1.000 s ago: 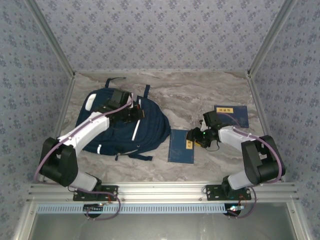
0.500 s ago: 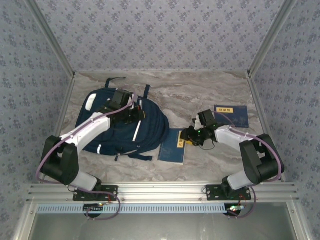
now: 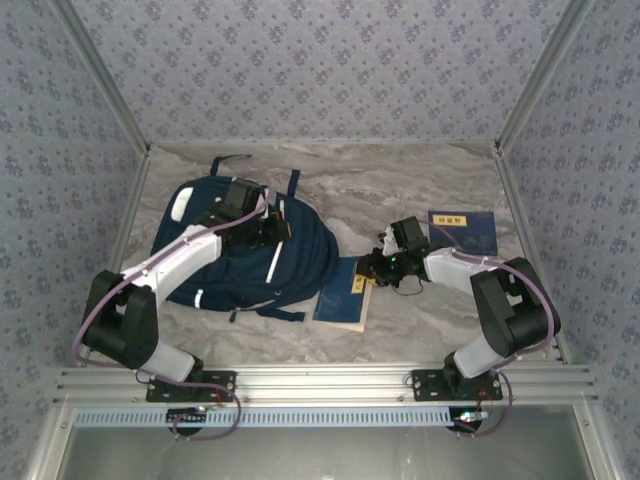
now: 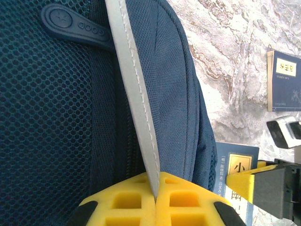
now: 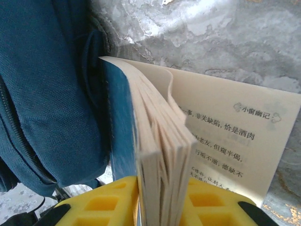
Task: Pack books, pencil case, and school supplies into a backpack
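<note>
Navy book (image 3: pixel 340 293), long axis near-to-far, beside backpack (image 3: pixel 300 255), right tool (image 3: pixel 368 272) clamping its pages, left tool (image 3: pixel 268 232) pinching backpack

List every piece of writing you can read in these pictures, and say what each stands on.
"小窗幽记": header of the open page of the navy book in the right gripper.
"小": top of that book's cover label; the rest is hidden.
Body lines of the open page: too blurred to quote.
Yellow label on the far navy book: too small.
Zip pull on the backpack: raised marks, unreadable.
</note>
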Controlling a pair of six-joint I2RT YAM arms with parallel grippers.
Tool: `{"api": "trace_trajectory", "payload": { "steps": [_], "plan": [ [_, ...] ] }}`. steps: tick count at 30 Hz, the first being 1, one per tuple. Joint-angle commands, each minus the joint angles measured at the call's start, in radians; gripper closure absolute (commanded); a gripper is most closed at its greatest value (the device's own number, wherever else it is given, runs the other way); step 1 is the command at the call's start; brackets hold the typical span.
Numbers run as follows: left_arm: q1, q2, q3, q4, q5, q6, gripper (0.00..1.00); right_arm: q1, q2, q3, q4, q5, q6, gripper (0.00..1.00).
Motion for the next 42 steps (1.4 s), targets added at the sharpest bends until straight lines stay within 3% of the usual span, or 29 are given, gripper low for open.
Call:
{"api": "trace_trajectory", "payload": {
  "steps": [1,7,13,19,27,36,39,42],
  "plan": [
    [-0.021,-0.005,0.017,-0.008,0.031,0.011,1.0,0.001,-0.03,0.029,-0.051,0.033,-0.045,0.81],
    [-0.021,-0.007,0.038,-0.041,-0.002,0.028,0.97,-0.016,-0.124,0.056,-0.177,0.12,-0.147,0.93],
    [-0.024,-0.006,0.089,-0.104,-0.014,0.075,0.64,-0.04,-0.232,0.083,-0.291,0.154,-0.185,0.98],
    [-0.074,-0.099,0.135,-0.156,-0.027,0.182,0.46,-0.067,-0.407,0.17,-0.415,0.074,-0.211,0.97],
    [-0.126,-0.075,0.099,0.133,0.329,0.029,0.33,-0.068,-0.519,0.306,-0.424,-0.049,-0.163,0.95],
    [-0.194,0.032,0.065,0.519,0.549,-0.206,0.35,-0.067,-0.558,0.303,-0.299,-0.158,-0.033,0.95],
    [-0.202,0.05,0.042,0.648,0.581,-0.284,0.45,-0.076,-0.563,0.283,-0.264,-0.174,0.001,0.94],
    [-0.202,0.052,0.009,0.785,0.588,-0.366,0.68,-0.094,-0.563,0.273,-0.263,-0.171,0.004,0.9]
  ]
}}
